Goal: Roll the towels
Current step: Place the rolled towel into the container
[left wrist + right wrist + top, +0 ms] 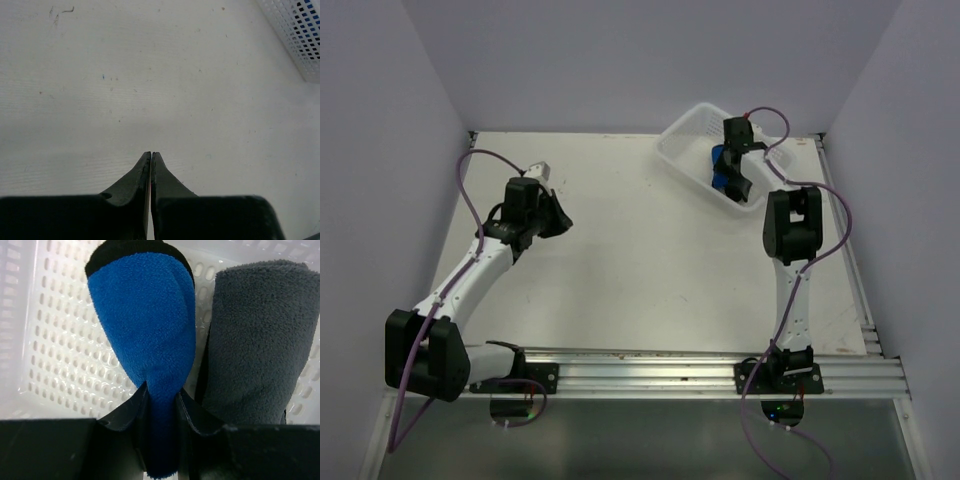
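The right hand [161,390] is clamped on the near end of the soft blue rolled towel [145,320], which points straight away from it inside the white plastic basket [60,340], beside the grey rolled towel [260,330]; the left hand [151,155], pressed together, is far off.

The blue towel [145,335] (black edge) and the grey towel [260,340] are rolled up, side by side, in the basket [55,340].

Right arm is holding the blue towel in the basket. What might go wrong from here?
The right gripper pinches only one end of the blue towel, so the roll may loosen when released. The grey roll lies close beside it in the basket; opening the jaws or pulling out might shift it.
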Available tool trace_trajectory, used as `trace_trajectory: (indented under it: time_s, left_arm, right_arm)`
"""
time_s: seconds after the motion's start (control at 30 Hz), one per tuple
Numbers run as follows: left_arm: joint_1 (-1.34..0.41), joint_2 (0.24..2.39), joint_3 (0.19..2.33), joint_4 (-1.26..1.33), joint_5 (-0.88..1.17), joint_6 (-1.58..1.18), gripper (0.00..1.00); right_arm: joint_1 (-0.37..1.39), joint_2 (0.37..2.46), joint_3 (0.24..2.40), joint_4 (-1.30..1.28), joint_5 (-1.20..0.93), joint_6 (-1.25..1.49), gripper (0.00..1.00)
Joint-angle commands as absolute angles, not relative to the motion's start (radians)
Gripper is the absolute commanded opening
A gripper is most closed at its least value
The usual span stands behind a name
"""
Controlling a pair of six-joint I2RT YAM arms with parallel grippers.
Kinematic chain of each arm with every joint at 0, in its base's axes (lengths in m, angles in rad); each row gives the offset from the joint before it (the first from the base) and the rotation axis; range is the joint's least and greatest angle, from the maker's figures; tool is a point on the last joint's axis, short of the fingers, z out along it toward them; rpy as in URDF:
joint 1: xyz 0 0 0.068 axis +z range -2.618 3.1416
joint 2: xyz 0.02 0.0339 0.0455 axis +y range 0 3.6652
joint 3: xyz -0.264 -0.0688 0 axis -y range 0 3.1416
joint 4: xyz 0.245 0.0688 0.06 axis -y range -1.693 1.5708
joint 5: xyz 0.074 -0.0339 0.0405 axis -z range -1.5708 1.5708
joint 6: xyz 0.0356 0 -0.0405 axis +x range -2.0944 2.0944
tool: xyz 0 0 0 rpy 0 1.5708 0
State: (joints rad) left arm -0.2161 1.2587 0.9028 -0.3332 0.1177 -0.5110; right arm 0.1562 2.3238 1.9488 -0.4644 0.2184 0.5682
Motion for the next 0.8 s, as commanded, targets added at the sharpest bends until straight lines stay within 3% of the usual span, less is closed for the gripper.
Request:
trace_trajectory:
  time_s: [0.0,0.47,0.77]
  left_arm:
    - [-0.207,1.255,0.899,-0.313,0.141,-0.488,0.06]
    - [-0.207,1.256,0.891,-0.302,0.172,-0.489,0.07]
    - [-0.206,1.256,0.888,-0.299,0.189,-0.491,0.11]
  right_arm:
    - [0.158,2.349,1.961,-0.511,0.250,0.563,0.24]
    - [0.158,2.304,1.919,-0.505,0.264,0.526,0.46]
    - [0.158,2.257,2.009,-0.564,0.242,0.483,0.50]
